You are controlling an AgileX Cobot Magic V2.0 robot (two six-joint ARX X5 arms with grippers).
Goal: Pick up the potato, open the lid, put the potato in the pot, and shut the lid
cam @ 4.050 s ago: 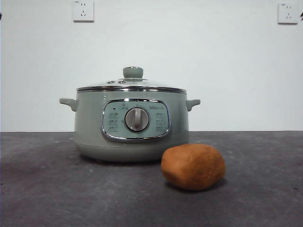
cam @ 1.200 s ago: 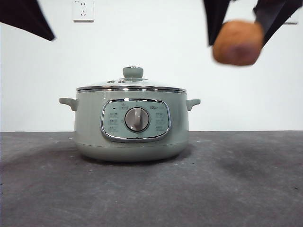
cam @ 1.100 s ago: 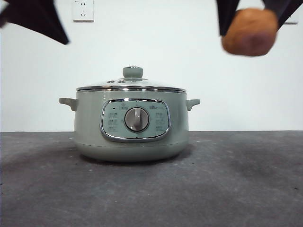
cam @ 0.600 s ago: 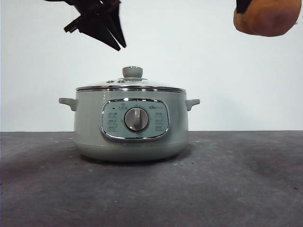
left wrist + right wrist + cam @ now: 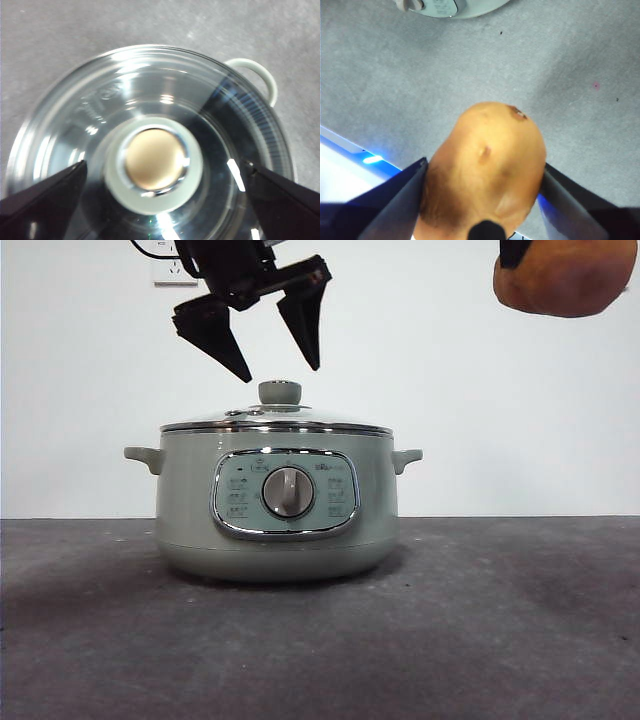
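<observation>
Left gripper [image 5: 275, 373] hangs just above the lid [image 5: 277, 421], jaws spread wide, tips pointing down either side of the knob [image 5: 280, 392] w/o touching it. In left wrist view the gripper [image 5: 165, 172] frames the knob [image 5: 155, 164] between its two black jaws; gap on both sides, glass dome of the lid [image 5: 100, 110] around it, one ear handle [image 5: 257, 75] of the pot showing past the rim.

Right gripper [image 5: 482, 170] is clamped on the potato [image 5: 487, 165], a jaw pressed against each flank; grey table [image 5: 395, 85] far below. Front view: potato [image 5: 560, 278] held high at upper right corner, well apart from pot [image 5: 190, 510] and above lid level, partly cut off by frame edge.

Pot sits on dark table [image 5: 500, 640], lid seated on it, chrome rim flush. Control panel [image 5: 340, 495] w/ round dial [image 5: 287, 492] faces front camera. Wall socket [image 5: 165, 275] partly hidden behind left arm.
</observation>
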